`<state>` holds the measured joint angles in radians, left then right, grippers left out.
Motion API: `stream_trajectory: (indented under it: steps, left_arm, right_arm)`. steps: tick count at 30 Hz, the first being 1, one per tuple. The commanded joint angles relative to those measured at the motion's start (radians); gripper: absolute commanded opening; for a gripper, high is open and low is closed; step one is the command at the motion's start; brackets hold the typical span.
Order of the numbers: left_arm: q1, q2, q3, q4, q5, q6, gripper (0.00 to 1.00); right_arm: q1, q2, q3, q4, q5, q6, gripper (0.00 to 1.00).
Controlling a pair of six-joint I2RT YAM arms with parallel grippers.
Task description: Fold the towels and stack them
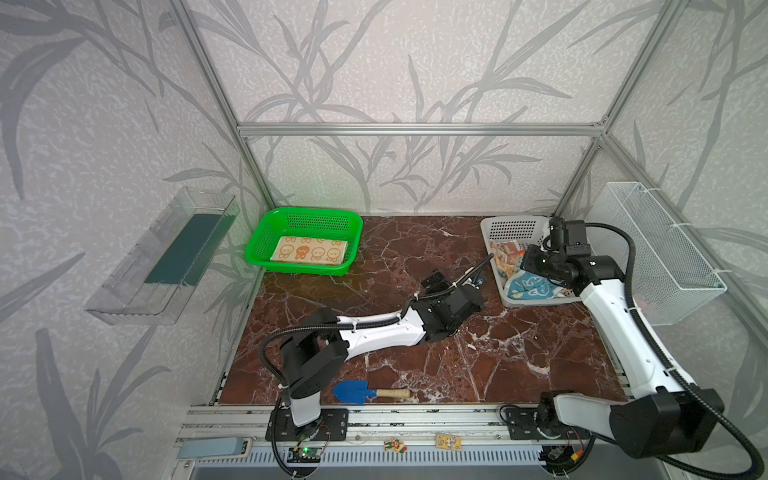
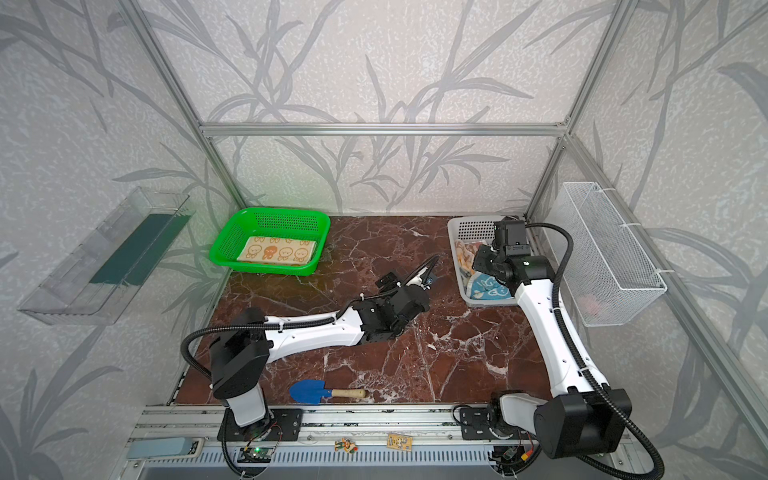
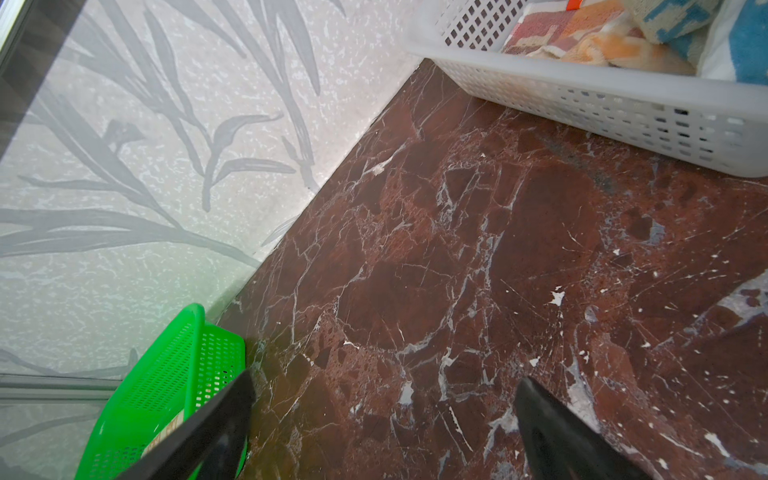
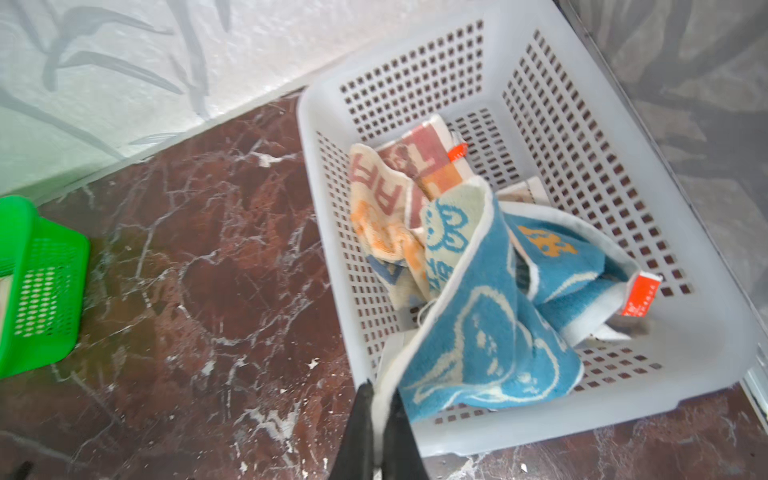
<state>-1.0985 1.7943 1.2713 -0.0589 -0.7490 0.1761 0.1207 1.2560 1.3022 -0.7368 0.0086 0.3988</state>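
Blue terry w/ cream bunny outlines, cream w/ blue on the reverse: the blue bunny towel [image 4: 490, 332] lies crumpled in the white basket [image 4: 582, 413], orange tag at one corner. Only the right wrist view shows the grip. The right gripper [image 4: 381, 398] is pinched tight on the towel's white hem, which sits between the fingertips. In both top views the right arm's wrist covers the gripper & most of the basket, so just part of the blue bunny towel [image 1: 532, 288] shows below it.

Behind it & touching it is the striped towel [image 4: 374, 187]: orange, brick-red & cream bands w/ big letters, also bunched up. The white basket sits at the far right corner of the bench [image 1: 415, 257]. The 3rd one, the orange bunny towel [image 1: 309, 250], is cream & folded flat inside the green basket [image 1: 299, 271] at the far left corner. The wrist views catch only a slice of that basket.

The left gripper [image 3: 386, 378] hangs over bare marble mid-bench, jaws spread wide, nothing in them. A blue trowel [image 1: 353, 390] w/ wood handle lies by the near edge, well apart from both baskets.
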Motion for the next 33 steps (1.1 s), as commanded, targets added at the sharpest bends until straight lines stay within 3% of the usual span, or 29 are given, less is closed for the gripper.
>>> stream_trajectory:
  steps: [1,4,7,12,20,29,33]
  left_arm:
    - [0.009,-0.092,-0.019,0.043,-0.039,-0.046,0.99]
    - [0.032,-0.154,-0.068,0.061,-0.015,-0.118,0.99]
    - [0.080,-0.225,-0.129,0.070,0.099,-0.237,0.99]
    - [0.108,-0.294,-0.262,0.278,0.196,-0.271,0.99]
    - [0.204,-0.301,-0.323,0.424,0.338,-0.334,0.99]
    - [0.244,-0.247,-0.329,0.452,0.534,-0.288,0.99]
    - [0.282,-0.227,-0.306,0.403,0.641,-0.313,0.88]
  right_arm:
    - [0.072,-0.001,0.112,-0.063,-0.025,-0.001,0.00]
    - [0.170,0.030,0.222,-0.089,0.013,0.007,0.00]
    - [0.252,0.075,0.336,-0.122,0.041,0.006,0.00]
    - [0.338,0.141,0.485,-0.162,0.077,0.005,0.00]
    - [0.361,0.158,0.533,-0.173,0.070,0.010,0.00]
    - [0.363,0.161,0.506,-0.155,0.066,0.004,0.00]
    - [0.361,0.161,0.499,-0.151,0.070,-0.003,0.00]
